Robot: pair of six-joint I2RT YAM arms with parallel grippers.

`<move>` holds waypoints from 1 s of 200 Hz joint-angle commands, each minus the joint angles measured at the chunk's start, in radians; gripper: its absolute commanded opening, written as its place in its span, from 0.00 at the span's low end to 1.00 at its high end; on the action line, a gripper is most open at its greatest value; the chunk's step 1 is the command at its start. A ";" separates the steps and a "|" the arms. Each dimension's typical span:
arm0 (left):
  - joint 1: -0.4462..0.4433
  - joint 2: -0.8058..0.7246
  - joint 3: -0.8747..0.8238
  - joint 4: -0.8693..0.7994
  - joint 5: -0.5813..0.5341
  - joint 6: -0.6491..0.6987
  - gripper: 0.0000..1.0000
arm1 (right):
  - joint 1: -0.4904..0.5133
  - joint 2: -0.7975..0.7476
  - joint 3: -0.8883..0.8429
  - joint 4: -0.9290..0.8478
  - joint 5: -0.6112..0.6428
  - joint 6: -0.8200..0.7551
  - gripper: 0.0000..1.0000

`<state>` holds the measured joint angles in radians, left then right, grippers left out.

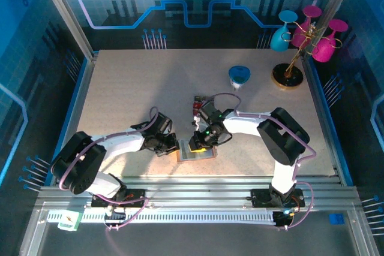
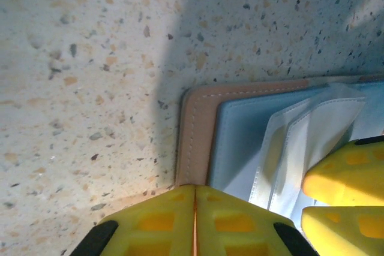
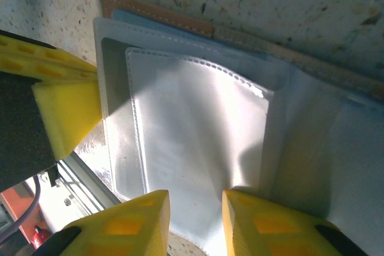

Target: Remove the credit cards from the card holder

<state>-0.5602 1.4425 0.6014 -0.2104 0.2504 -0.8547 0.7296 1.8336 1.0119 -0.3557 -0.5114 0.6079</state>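
Note:
The card holder [image 1: 198, 154] lies open near the table's front edge, with a tan rim [image 2: 195, 130] and a pale blue inside. My left gripper [image 2: 195, 187] is shut, its tips set down on the rim at the holder's left edge. Over the holder's clear sleeves [image 3: 192, 124] my right gripper [image 3: 195, 199] is open. One finger stands on either side of a sleeve's near edge, and nothing is pinched. A red and a dark credit card [image 1: 197, 104] lie on the table just beyond the right wrist.
A blue cup [image 1: 239, 76] sits upright behind the cards. A stand [image 1: 288, 76] hung with pink and blue glasses is at the back right. The table's metal front rail [image 1: 198, 184] runs just below the holder. The right gripper's fingers [image 2: 345, 169] show in the left wrist view.

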 commanded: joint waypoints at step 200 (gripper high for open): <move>-0.043 0.039 -0.011 0.153 0.075 -0.104 0.32 | -0.061 -0.041 -0.171 0.248 -0.131 0.130 0.28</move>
<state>-0.5961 1.4616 0.6064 -0.0601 0.3122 -0.9443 0.6792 1.8015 0.8619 -0.1066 -0.6373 0.7227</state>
